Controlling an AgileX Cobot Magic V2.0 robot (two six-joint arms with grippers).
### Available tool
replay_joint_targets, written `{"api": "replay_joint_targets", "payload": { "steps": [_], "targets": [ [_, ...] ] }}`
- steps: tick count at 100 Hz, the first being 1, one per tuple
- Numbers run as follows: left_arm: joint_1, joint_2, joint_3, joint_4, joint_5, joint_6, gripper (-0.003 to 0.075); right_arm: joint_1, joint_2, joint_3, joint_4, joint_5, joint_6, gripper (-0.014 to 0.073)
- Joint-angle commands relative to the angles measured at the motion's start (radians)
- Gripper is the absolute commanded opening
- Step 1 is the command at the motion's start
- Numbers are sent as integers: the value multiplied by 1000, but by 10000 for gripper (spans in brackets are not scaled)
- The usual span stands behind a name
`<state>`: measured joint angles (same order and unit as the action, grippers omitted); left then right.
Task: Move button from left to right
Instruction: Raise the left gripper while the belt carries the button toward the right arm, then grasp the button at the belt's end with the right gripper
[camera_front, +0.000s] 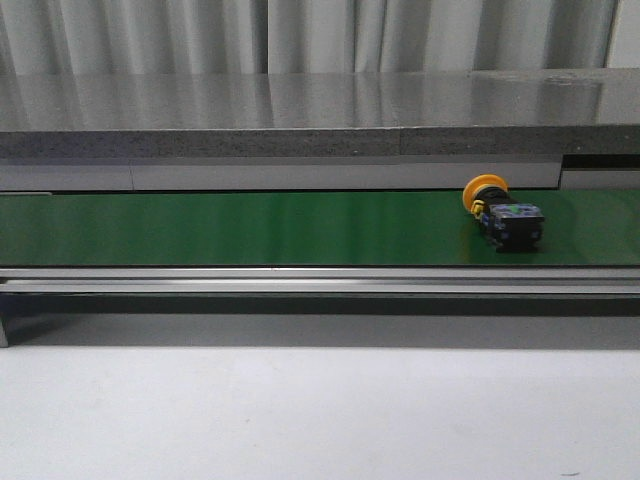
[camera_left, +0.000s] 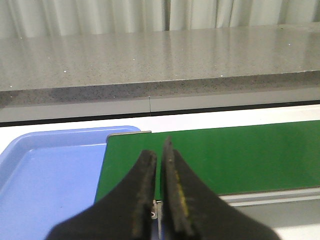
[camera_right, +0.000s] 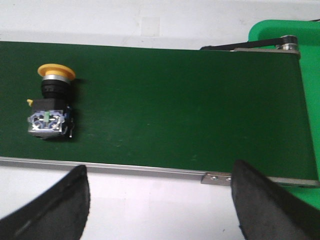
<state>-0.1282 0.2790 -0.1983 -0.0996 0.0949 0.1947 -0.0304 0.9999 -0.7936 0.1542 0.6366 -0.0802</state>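
Observation:
The button (camera_front: 503, 213) lies on its side on the green conveyor belt (camera_front: 250, 228), toward the right, with its yellow cap toward the back and its black body toward the front. It also shows in the right wrist view (camera_right: 51, 103). My right gripper (camera_right: 159, 177) is open and empty, above the near edge of the belt, apart from the button. My left gripper (camera_left: 160, 157) is shut and empty, over the left end of the belt (camera_left: 225, 155). Neither gripper shows in the front view.
A blue tray (camera_left: 45, 170) sits off the belt's left end. A green bin (camera_right: 295, 31) sits at the belt's right end. A metal rail (camera_front: 320, 278) runs along the belt's front edge. A grey counter (camera_front: 320, 110) stands behind the belt.

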Motion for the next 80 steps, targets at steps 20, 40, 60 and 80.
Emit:
{"api": "replay_joint_targets", "payload": {
  "steps": [20, 40, 60, 80],
  "targets": [
    [-3, 8, -30, -3, -81, -11, 5, 67, 113, -54, 26, -108, -28, 551],
    [-3, 8, -30, -3, -81, -11, 5, 121, 249, -134, 26, -108, -41, 551],
    [-3, 8, -30, -3, -81, -11, 5, 129, 370, -194, 25, -107, -70, 551],
    [-3, 8, -30, -3, -81, -11, 5, 129, 459, -199, 13, -126, -97, 551]
  ]
}}
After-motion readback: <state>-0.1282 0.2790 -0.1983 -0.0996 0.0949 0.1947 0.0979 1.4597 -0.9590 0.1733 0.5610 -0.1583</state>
